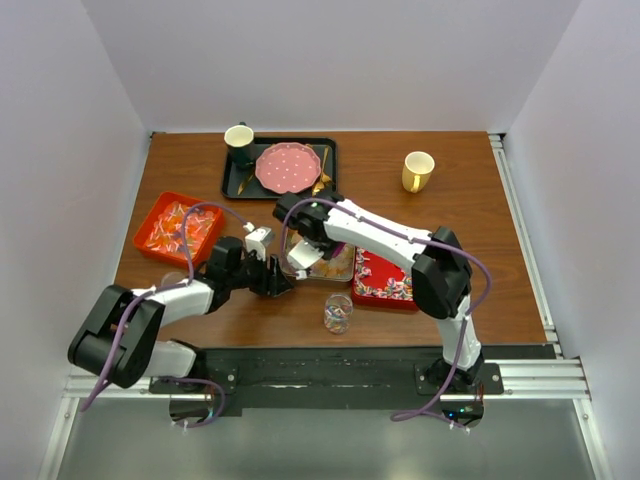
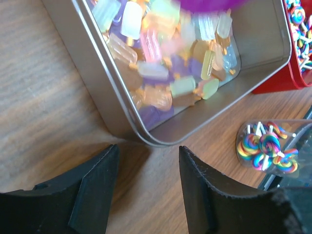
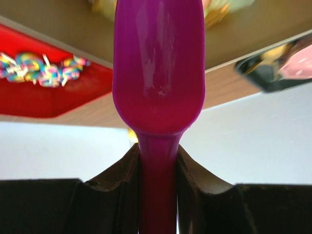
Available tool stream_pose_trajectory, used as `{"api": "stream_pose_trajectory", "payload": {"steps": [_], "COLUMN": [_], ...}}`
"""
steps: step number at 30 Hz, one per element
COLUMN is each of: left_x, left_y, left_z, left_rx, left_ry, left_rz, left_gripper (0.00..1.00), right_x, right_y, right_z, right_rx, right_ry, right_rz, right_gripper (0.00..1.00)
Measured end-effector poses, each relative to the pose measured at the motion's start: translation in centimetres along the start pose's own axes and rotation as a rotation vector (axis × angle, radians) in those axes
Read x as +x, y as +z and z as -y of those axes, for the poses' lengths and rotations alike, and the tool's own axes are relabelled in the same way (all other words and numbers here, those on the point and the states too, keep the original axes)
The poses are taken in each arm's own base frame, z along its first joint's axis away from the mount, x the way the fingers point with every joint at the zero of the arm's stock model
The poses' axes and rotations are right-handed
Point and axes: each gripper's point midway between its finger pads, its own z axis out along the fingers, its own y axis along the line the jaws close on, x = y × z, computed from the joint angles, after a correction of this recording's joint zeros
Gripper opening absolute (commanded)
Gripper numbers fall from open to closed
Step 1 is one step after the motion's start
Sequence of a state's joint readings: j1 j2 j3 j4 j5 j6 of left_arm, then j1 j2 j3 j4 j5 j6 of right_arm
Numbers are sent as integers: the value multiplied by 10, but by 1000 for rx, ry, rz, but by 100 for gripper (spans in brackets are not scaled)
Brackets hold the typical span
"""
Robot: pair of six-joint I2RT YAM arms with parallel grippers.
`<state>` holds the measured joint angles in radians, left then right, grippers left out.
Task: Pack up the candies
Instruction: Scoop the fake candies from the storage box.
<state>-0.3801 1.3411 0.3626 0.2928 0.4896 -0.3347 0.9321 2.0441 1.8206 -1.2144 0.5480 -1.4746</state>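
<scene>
Overhead, a metal tin (image 1: 335,272) sits mid-bench (image 1: 470,250), with the left claw (image 1: 283,281) just off its left side and the right claw (image 1: 306,256) above its left half. Orange-red pieces (image 1: 178,228) fill a red tray (image 1: 148,222) well left of the tin. Swirled pieces (image 1: 385,280) fill a second red tray (image 1: 380,302) just beside the tin's right side, and a clear cup (image 1: 338,313) holding more of them stands just in front of the tin. From the left wrist, the left claw stands open and empty, its fingers (image 2: 92,180) spread before the tin's near corner. Pastel gummies (image 2: 165,73) lie heaped inside the tin, under the blurred purple scoop (image 2: 209,5). From the right wrist, the right claw is clamped tight on the purple scoop's handle, with the bowl pointing towards the tin.
</scene>
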Motion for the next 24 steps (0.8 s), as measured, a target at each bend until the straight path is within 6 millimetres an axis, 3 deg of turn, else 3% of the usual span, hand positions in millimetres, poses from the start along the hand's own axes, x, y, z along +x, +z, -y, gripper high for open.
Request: {"api": "stream_pose_trajectory", "payload": {"steps": [4,7,10,18,24], "left_x": [-4,-6,-5,-4,-6], "left_y": [3,3,2,0,1], "left_z": [0,0,0,0,1], "left_rx": [3,3,3,4,7], "left_ry": [3,6,9,5,7], "left_rz": [18,24,30,37,44], "left_gripper": [57,58,58,58,58], "right_x": [-25,-28,-17,45,46], "right_y": [-15,-20,-15,2,12], "right_z": [4,4,2,0,9], "right_rx": [17,17,3,-21,11], "right_ry": [-14,-19,-1,80,49], "right_rz": [36,46,34,-71,-136], "right_gripper": [0,0,0,0,0]}}
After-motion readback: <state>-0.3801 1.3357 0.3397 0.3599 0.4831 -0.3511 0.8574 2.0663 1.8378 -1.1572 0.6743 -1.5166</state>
